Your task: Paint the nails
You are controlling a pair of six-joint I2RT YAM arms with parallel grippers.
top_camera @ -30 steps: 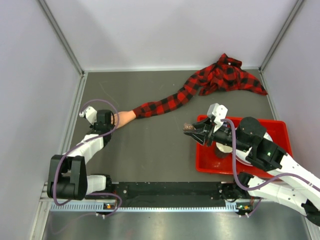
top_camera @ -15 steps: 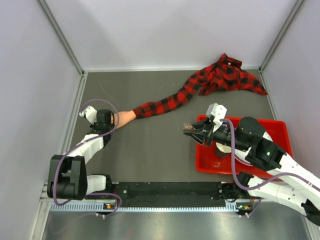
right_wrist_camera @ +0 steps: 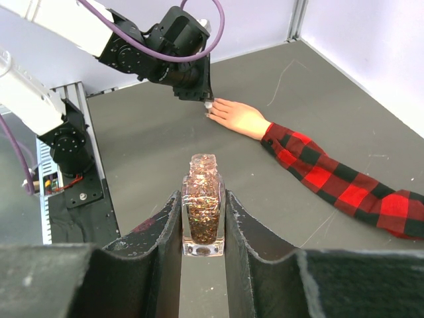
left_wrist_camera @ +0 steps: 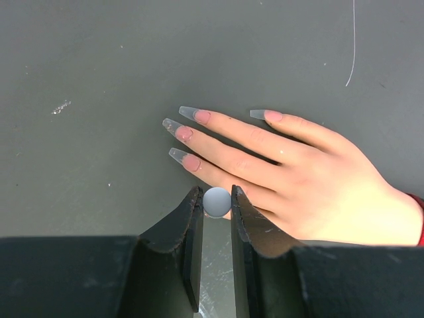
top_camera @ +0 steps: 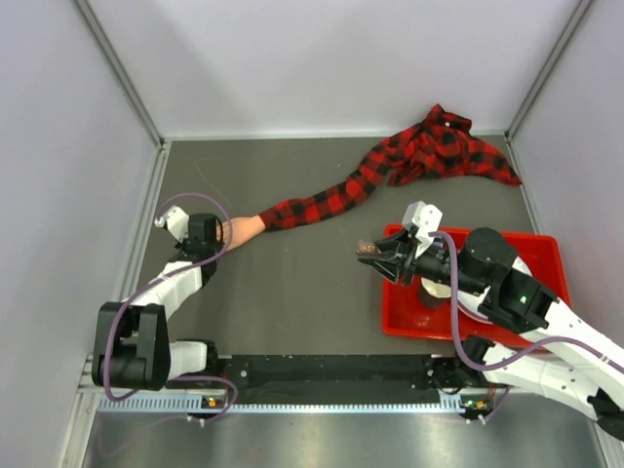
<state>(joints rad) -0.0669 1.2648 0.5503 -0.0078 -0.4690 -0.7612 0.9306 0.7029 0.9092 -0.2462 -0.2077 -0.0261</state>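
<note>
Nails (left_wrist_camera: 187, 136) on the mannequin hand (left_wrist_camera: 311, 189), lying flat on the table (left_wrist_camera: 99, 79), left side.
Long and clear-tipped, they sit just ahead of your left jaws, which pinch a small pale round cap (left_wrist_camera: 216, 201) beside the little finger. Your right jaws are clamped on a glitter polish bottle (right_wrist_camera: 203, 205) near the red tray (top_camera: 546, 255), well apart from the plaid sleeve (top_camera: 322, 203).

Likely a lab: grey table (top_camera: 292, 292) inside white walls (top_camera: 341, 58).

1 mannequin hand (left_wrist_camera: 298, 179) showing 4 nails (left_wrist_camera: 189, 112), 1 plaid sleeve (top_camera: 322, 205), 1 red tray (top_camera: 543, 255), 1 glitter bottle (right_wrist_camera: 204, 202), 1 pale round cap, 2 robot arms (top_camera: 166, 288).
</note>
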